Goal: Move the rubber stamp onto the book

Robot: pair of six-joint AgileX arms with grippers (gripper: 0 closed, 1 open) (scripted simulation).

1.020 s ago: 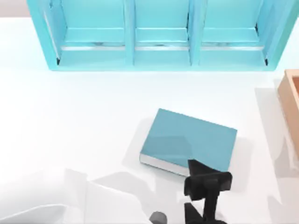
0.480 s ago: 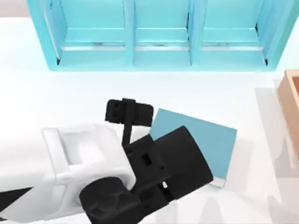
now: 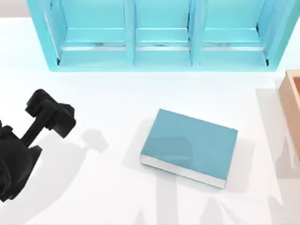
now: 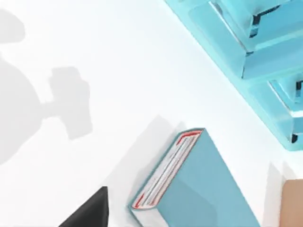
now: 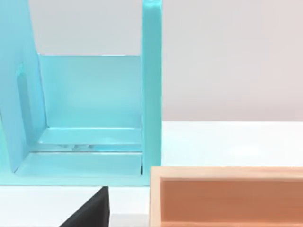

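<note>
While the book (image 3: 189,146) is lying flat near the middle of the white surface (image 3: 108,103), its teal cover is bare and the rubber stamp is nowhere on it. At nine o'clock, the left pincer (image 3: 49,114) is hanging over the surface, well apart from the book; whether its fingers are apart, I cannot tell. A light-blue shelf unit (image 3: 159,35) is standing at twelve o'clock, an orange-brown box (image 3: 291,101) at three.

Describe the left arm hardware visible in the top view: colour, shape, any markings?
The left gripper is matte black: a blocky, boxy head on a slim black neck, joined to a bulky rounded black wrist housing at the top view's left edge. No cables, labels or markings are visible on it.
</note>
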